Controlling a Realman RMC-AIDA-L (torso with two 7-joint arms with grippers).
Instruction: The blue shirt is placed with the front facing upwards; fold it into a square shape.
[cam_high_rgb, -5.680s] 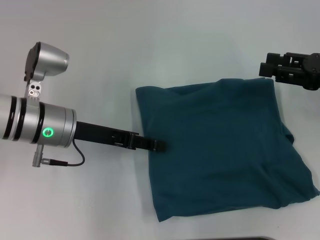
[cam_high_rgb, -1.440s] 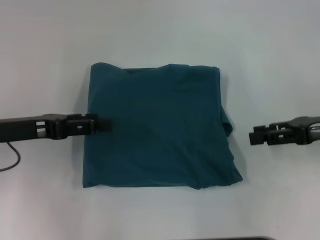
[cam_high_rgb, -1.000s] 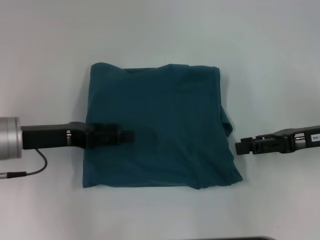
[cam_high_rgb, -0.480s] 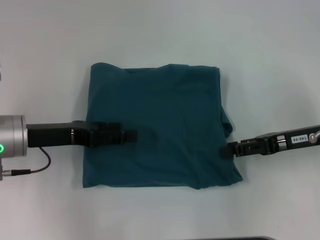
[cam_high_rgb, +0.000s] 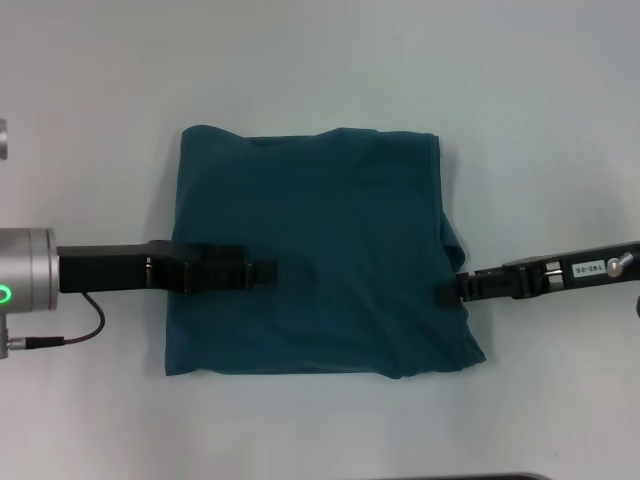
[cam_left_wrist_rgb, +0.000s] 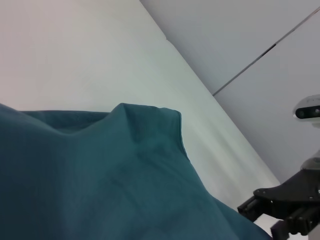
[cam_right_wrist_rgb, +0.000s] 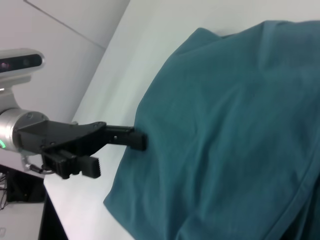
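While lying folded near-square on the pale surface (cam_high_rgb: 540, 110), dark teal-blue cotton shirt (cam_high_rgb: 320, 250) beneath left gripper (cam_high_rgb: 258, 272), open, right gripper (cam_high_rgb: 450, 290) at its bulging edge, seemingly tidying.

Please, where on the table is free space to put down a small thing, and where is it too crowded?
Free: the table beyond the blue shirt's far edge, and the strip in front of its near edge. Crowded: both sides, where the left pincer lies over the shirt and the right pincer meets its edge.
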